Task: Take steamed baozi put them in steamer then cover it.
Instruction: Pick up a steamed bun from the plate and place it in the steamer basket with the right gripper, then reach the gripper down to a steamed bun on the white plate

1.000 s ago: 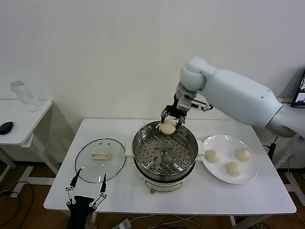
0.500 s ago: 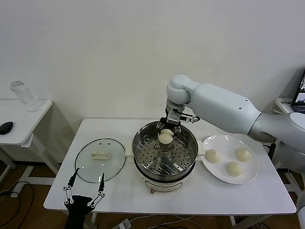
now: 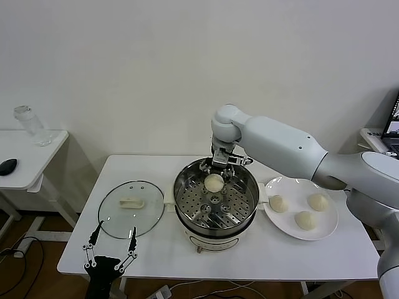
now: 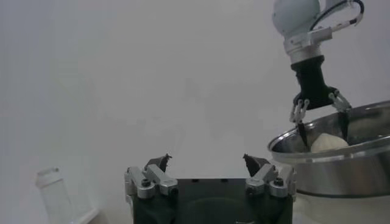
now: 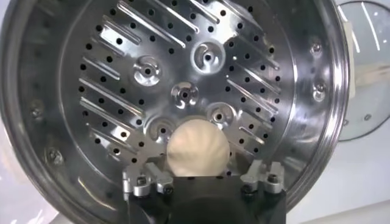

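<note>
The shiny steamer (image 3: 177,193) stands mid-table with its perforated tray (image 5: 183,61) showing. One baozi (image 3: 214,182) rests on the tray toward the back. My right gripper (image 3: 219,171) hangs just above it, open, with a finger on each side of the bun (image 5: 198,149) and a gap to both. Three more baozi (image 3: 277,203) (image 3: 318,201) (image 3: 305,220) lie on the white plate (image 3: 293,187) to the right. The glass cover (image 3: 146,215) lies flat on the table left of the steamer. My left gripper (image 3: 112,240) is parked open at the table's front left.
A small side table at far left carries a clear bottle (image 3: 28,124) and a dark mouse (image 3: 7,166). A screen edge (image 3: 393,118) shows at far right. The white wall runs close behind the table.
My right gripper carried the baozi down and leftward into the steamer, then opened; the bun now sits on the tray. The left arm stayed put.
</note>
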`<state>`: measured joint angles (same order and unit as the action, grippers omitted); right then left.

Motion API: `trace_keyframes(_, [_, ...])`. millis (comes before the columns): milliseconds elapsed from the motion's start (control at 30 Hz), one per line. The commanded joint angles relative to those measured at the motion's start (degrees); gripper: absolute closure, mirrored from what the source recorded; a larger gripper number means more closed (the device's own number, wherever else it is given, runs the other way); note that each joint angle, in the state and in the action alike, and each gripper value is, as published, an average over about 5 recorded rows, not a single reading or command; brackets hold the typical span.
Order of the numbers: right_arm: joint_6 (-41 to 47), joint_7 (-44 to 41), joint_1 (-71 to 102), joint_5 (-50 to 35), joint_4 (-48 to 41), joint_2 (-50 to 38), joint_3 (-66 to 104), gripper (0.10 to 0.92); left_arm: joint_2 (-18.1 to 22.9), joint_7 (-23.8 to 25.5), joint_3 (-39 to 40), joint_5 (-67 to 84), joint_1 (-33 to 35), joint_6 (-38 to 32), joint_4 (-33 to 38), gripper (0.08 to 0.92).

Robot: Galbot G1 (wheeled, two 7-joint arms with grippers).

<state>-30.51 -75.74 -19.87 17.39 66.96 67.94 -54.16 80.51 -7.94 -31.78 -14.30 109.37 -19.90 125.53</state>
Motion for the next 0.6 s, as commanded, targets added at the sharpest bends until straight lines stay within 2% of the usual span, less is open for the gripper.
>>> trace_keyframes(33, [3.19,-3.23,-2.50,-7.79,6.09,-6.30,3.04,0.203,-0.15,0.02,0.10,0.09,-0.30,0.37,-0.04,0.177])
trace_keyframes(167, [8.03,-6.84,-6.44,-16.63,8.02,-13.15,5.02,0.203,-0.38,0.05,0.39,0.13,-0.59,0.68,0.03,0.177])
trace_keyframes(300, [14.28,-8.52,-10.52,-24.34,3.94,-20.25,2.47,0.203,-0.69,0.07,0.79,0.07,-0.77,0.85,-0.01,0.177])
trace_keyframes(467, [22.33,-7.09,-10.80,-29.54,-2.75,-27.04,-3.65,0.203,-1.07,0.08,1.17,0.02,-0.81,0.85,0.18,0.177])
trace_keyframes(600, [26.90,-2.77,-8.09,-32.76,-4.64,-30.61,-10.19,0.203,-1.16,0.08,1.42,0.02,-0.89,0.94,0.35,0.177])
